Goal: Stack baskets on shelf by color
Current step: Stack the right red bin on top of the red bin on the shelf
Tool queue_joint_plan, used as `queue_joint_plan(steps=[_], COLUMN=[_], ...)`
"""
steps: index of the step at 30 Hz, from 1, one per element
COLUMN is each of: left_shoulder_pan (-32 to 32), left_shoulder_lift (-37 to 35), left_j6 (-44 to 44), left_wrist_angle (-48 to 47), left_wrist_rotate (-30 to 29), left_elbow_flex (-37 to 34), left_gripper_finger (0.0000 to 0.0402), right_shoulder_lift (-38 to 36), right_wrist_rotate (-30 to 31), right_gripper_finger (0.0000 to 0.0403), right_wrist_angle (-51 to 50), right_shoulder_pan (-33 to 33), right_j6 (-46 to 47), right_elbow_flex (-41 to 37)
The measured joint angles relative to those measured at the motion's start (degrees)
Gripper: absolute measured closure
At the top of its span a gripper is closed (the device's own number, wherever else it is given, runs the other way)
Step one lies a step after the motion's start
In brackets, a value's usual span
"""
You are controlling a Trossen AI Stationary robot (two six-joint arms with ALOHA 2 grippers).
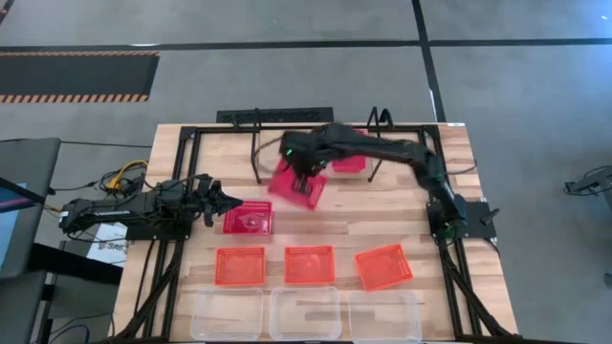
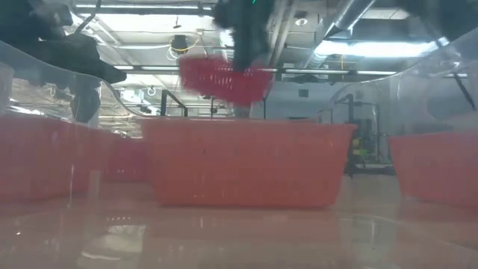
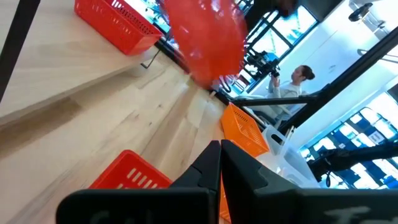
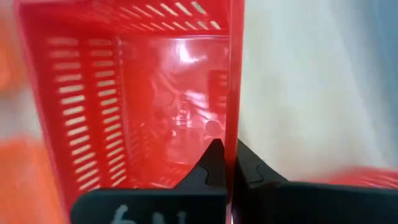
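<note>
My right gripper [image 4: 227, 152] is shut on a red basket [image 1: 295, 184], held tilted in the air in front of the black wire shelf [image 1: 256, 143]. The low view shows this basket [image 2: 224, 78] well above the table. A second red basket [image 1: 349, 163] sits at the shelf. A third red basket [image 1: 249, 218] rests on the table just right of my left gripper [image 1: 226, 201], which is shut and touches nothing. Three orange baskets [image 1: 309, 264] stand in a row nearer, and three clear baskets [image 1: 304, 313] line the near edge. My right gripper pinches one long side wall [image 4: 235, 118] of the red basket at its rim, one finger [image 4: 212, 163] inside the basket and one [image 4: 250, 167] outside. It comes from above, pointing down. The basket is lifted clear and hangs tilted below the fingers.
A larger black tube frame [image 1: 182, 182] runs along the table's sides. Bare wood [image 1: 373, 215] lies between the shelf and the orange row. A person [image 3: 298, 81] stands in the room beyond the table. Cables [image 1: 124, 177] lie off the table's left edge.
</note>
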Motion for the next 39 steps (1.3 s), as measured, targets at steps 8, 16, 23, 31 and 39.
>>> queue_joint_plan(steps=[8, 16, 23, 31, 39], left_shoulder_pan=[0.0, 0.0, 0.0, 0.0, 0.0], left_shoulder_lift=[-0.01, -0.04, -0.04, -0.04, -0.04], left_j6=[0.0, -2.01, -2.12, -2.12, -2.12], left_wrist_angle=[-0.04, 0.02, 0.39, 0.57, 0.59], left_wrist_rotate=[-0.09, -0.49, -1.7, -1.68, -1.68], left_elbow_flex=[0.0, 0.0, 0.0, 0.0, 0.0], left_gripper_finger=[0.0402, 0.0401, 0.0401, 0.0401, 0.0401], right_shoulder_lift=[-14.03, -18.48, -19.16, -19.46, -19.61], right_wrist_rotate=[19.85, 23.96, 18.39, 13.18, 7.39], right_gripper_finger=[0.0398, 0.0399, 0.0399, 0.04, 0.04], right_wrist_angle=[-1.51, -10.68, -14.42, -12.36, -4.67], right_shoulder_pan=[-2.23, -5.64, -8.77, -11.91, -14.54], right_j6=[21.58, 37.06, 44.87, 46.29, 44.79], right_elbow_flex=[0.0, -0.01, -4.67, -12.53, -24.7])
